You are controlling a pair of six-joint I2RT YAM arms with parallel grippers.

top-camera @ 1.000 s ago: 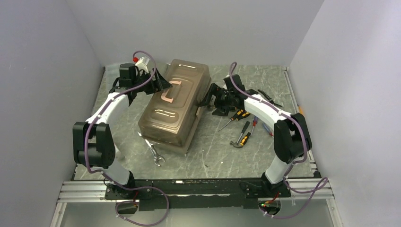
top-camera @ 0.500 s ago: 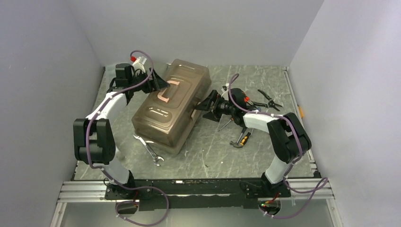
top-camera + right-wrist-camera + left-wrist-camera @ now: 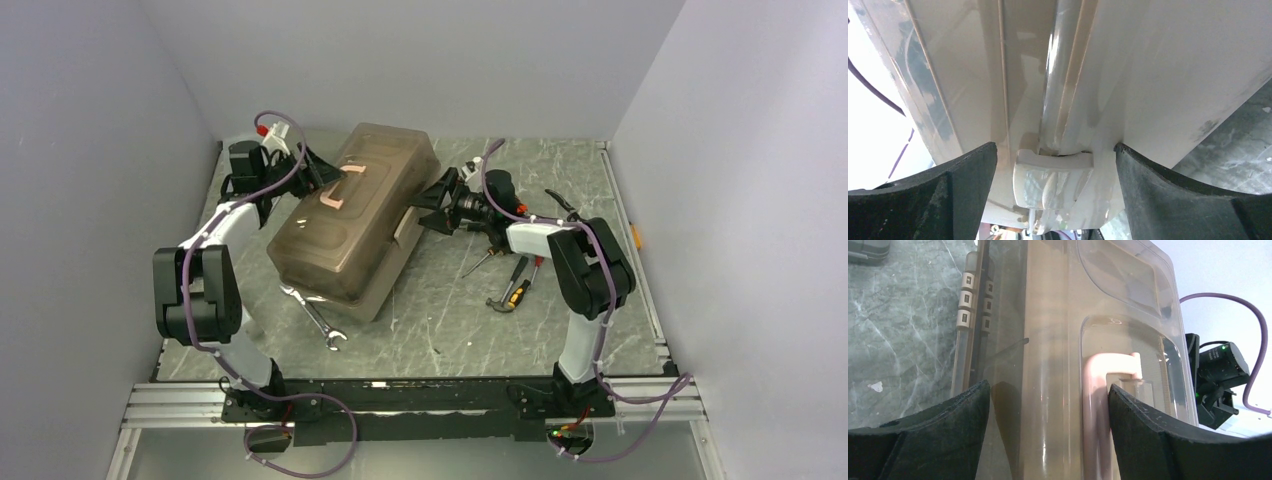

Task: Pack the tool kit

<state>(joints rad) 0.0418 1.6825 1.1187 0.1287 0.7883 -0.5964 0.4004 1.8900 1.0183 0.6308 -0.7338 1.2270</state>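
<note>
The toolbox has shifted slightly to the left (lid shut), uncovering the wrench. Left gripper and right gripper flank it, both spread wide, gripping nothing; closing seemingly comes next.

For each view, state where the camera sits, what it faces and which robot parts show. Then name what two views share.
Top external: above and behind the robot, looking down at the toolbox; left arm and right arm show.
Left wrist: on the left hand, facing the toolbox's pink handle; own fingers show.
Right wrist: on the right hand, facing the toolbox's latch; own fingers show.
Shared: all three see the toolbox.
</note>
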